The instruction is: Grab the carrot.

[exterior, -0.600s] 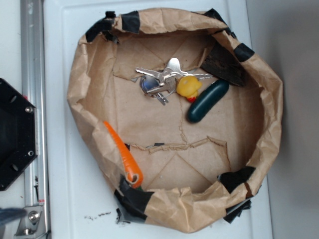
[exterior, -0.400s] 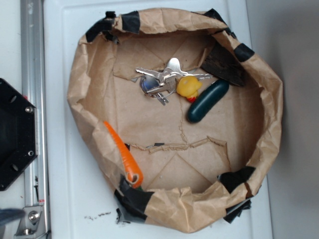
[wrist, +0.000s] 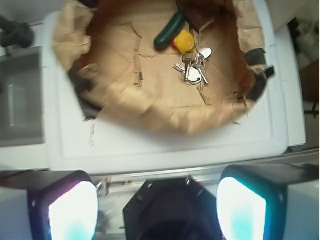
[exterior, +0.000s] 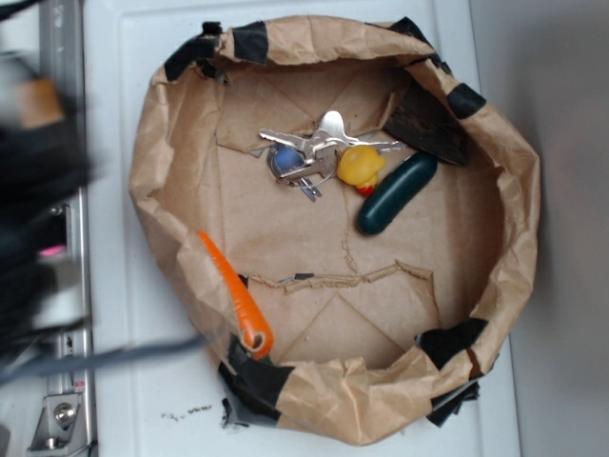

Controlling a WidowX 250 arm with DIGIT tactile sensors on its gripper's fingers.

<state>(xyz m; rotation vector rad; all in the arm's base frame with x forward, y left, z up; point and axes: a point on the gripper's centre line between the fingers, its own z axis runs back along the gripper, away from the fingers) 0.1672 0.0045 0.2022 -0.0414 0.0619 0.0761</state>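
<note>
The gripper (wrist: 157,207) hangs over the near edge of the white counter (exterior: 124,381), outside the paper bag, its two pads wide apart with nothing between them. Just past the brown paper bag's (exterior: 519,190) near rim, the carrot (exterior: 238,290) leans on the inner wall, thick end near the black tape, tip pointing away, well apart from the duck (exterior: 360,168), keys (exterior: 304,157) and dark green cucumber toy (exterior: 395,193). It looks a light, stiff, smooth plastic toy that could slip, so I would pinch it across the thicker half, though the crumpled wall beside it may crowd one finger.
</note>
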